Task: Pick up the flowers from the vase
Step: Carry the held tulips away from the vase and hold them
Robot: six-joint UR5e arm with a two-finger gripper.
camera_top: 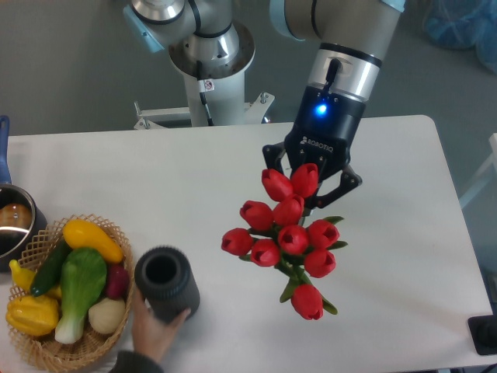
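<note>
Taking the vase (166,284) as the marker, it stands upright near the front left of the white bench (388,202), dark grey and ribbed, its round mouth open and dark inside. Far off to its left, at the very edge of the bench, sits a metal pot (14,225) with a bit of blue handle (4,148) rising behind it. Just beside the vase on its left is a woven basket (46,346) heaped with vegetables: a yellow squash (92,238), a dark green cucumber (50,266), a pale green bok choy (79,290), a white onion-like bulb (106,315) and a yellow pepper (31,313). Right in front of the vase a person's hand (154,334) reaches in from the bottom edge, fingers touching the vase's lower wall.

To the right of the vase and well apart from it, the flowers (289,237) hang in the air above the bench, a bundle of red tulip buds with green stems and leaves, clear of the vase entirely. Above them, the pincer (309,177) comes down from the arm (345,47), its black fingers closed around the upper part of the bunch. A blue light glows on its dark body, and white lettering there reads ROBOTIQ. Behind the vase, past the far edge of the bench, the arm's grey base column (208,54) carries a small label, too small to read.
</note>
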